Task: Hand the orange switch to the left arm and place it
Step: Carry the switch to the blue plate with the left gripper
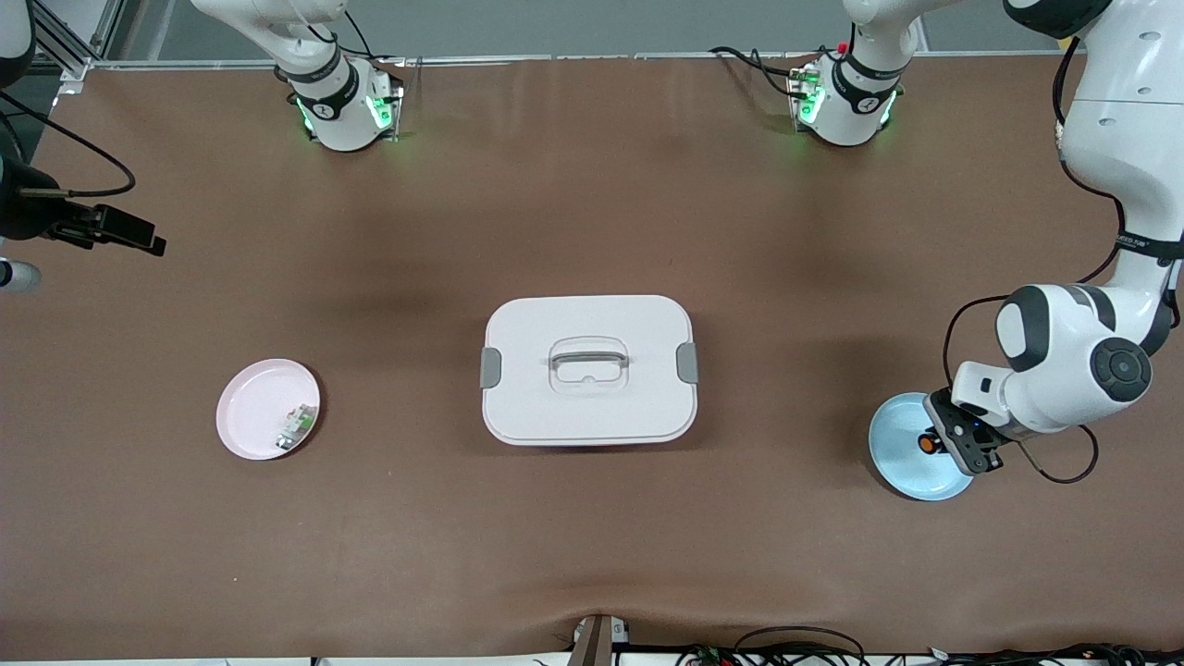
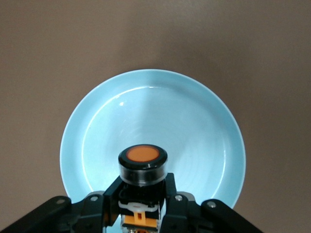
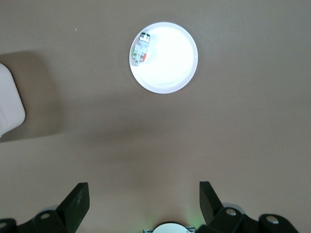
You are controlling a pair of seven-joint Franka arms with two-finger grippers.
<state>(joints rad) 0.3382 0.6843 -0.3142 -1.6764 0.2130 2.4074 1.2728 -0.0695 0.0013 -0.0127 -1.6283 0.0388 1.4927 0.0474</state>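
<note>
The orange switch, a black button with an orange cap, is held in my left gripper over the light blue plate at the left arm's end of the table. In the left wrist view both fingers clamp the switch by its lower body inside the gripper, with the blue plate beneath. The large white box with a grey handle stands in the table's middle. My right gripper is open and empty, high over the right arm's end of the table; it also shows in the front view.
A pink plate near the right arm's end holds a small green-and-white component; both show in the right wrist view, the plate and the component. A corner of the box shows there too. Cables lie along the table's near edge.
</note>
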